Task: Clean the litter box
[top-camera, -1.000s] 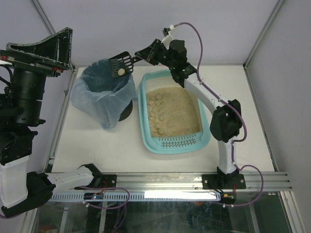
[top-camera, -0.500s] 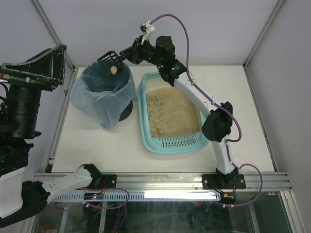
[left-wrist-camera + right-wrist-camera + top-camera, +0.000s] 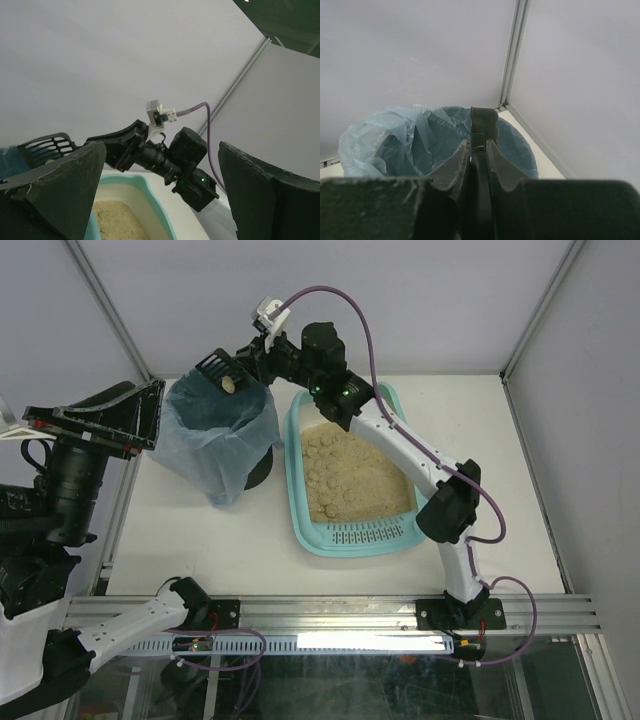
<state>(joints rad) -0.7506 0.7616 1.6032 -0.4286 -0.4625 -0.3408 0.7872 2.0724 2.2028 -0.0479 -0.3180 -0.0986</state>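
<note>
The light teal litter box lies in the middle of the table, beige litter inside, its slotted grate at the near end. My right gripper is shut on the handle of a black slotted scoop, held over the round bin with a blue bag. A beige clump lies on the scoop. In the right wrist view the fingers clamp the scoop handle above the bin. My left gripper is open and empty, raised at the left, looking toward the litter box.
The bin stands left of the litter box, close to its rim. White enclosure walls with metal posts close the back and sides. An aluminium rail runs along the near table edge.
My right arm has swung the scoop with the clump further left and over the bin's opening. The left arm's wrist has shifted lower and to the right.
</note>
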